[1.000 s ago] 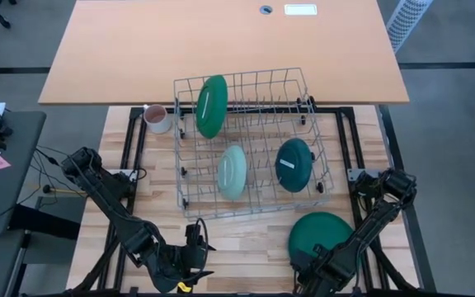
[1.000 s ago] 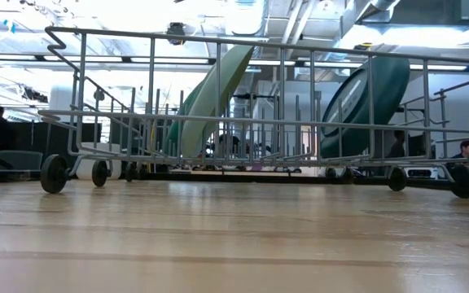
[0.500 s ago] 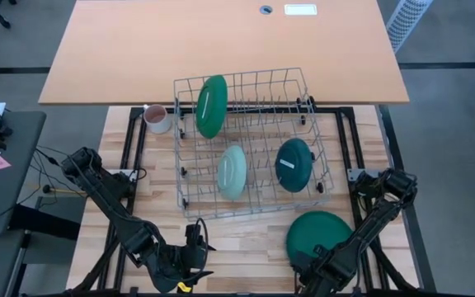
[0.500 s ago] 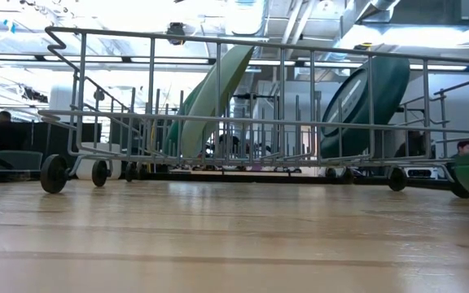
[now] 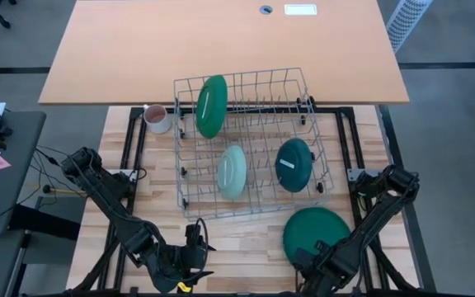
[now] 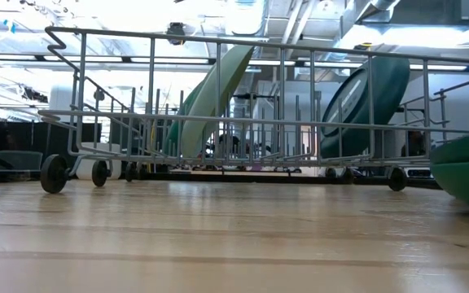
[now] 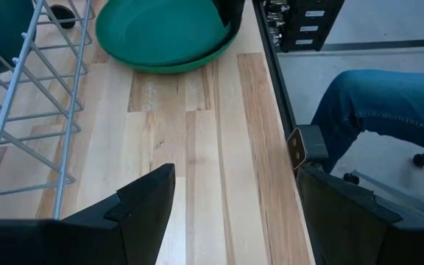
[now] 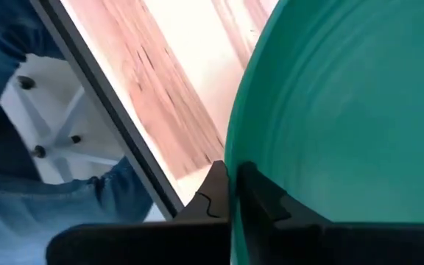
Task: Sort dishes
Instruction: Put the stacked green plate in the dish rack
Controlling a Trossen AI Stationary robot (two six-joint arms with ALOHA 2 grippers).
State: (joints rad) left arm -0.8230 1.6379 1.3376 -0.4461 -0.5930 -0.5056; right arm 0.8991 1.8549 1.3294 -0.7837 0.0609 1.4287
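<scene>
Plate rim sits pinched between the closed fingers of the right gripper at the lower right of the high view. This large dark green plate lies nearly flat, face up, just below the wire rack; in the low view it enters at the right edge, tilted slightly.

Inside the rack three plates stand on edge, their long axes running top to bottom in the high view: a dark green plate at the upper left, a pale mint plate in the middle and a dark teal plate to its right.

The left gripper waits at the lower left with fingers spread wide and empty.

The table is pale wood planks; an orange-brown desk lies beyond it.
</scene>
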